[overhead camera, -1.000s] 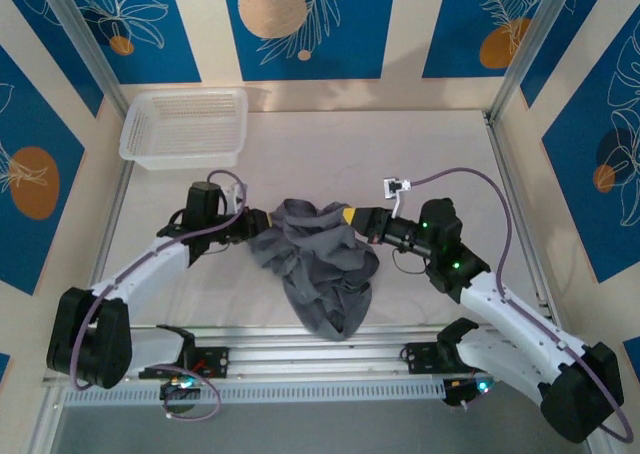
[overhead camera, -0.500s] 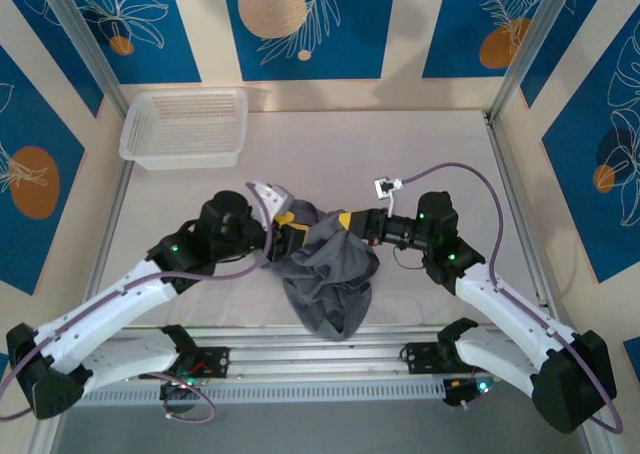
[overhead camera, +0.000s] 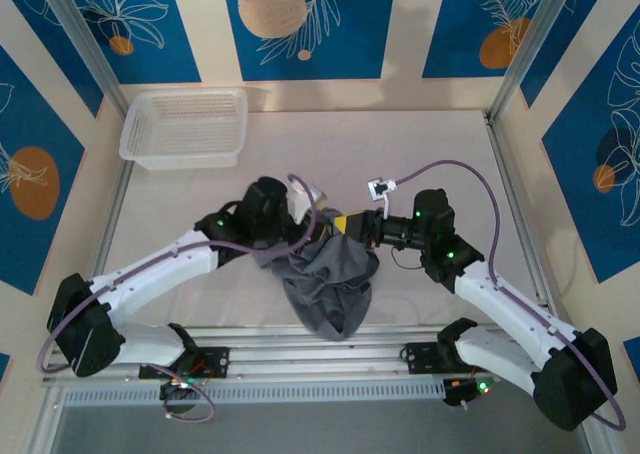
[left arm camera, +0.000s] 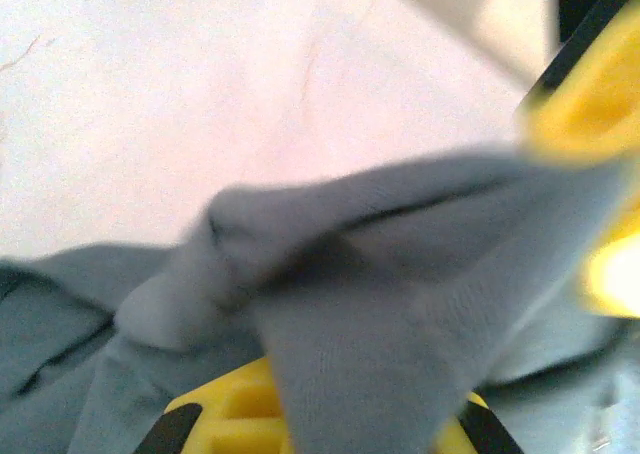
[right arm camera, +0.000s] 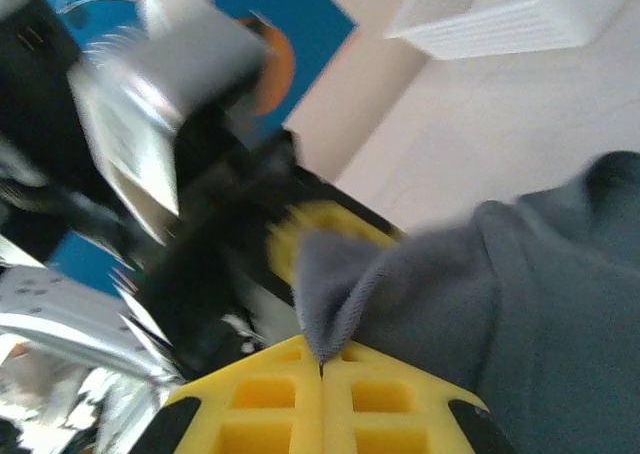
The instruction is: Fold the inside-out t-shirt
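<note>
jaws on the right arm are pressed together on a fold of the inside-out t-shirt [overhead camera: 330,279]. left jaws pinch the soft slate-grey knit too, which drapes over their yellow pads [left arm camera: 225,419]. the shirt lies bunched and wrinkled mid-table [overhead camera: 430,144], top edge raised between both arms. a white mesh basket [overhead camera: 185,124] sits well apart, far left.

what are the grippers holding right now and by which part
Both hold the grey t-shirt: the right gripper pinches an edge fold, the left gripper a bunched fold beside it, at the heap's far end.
</note>
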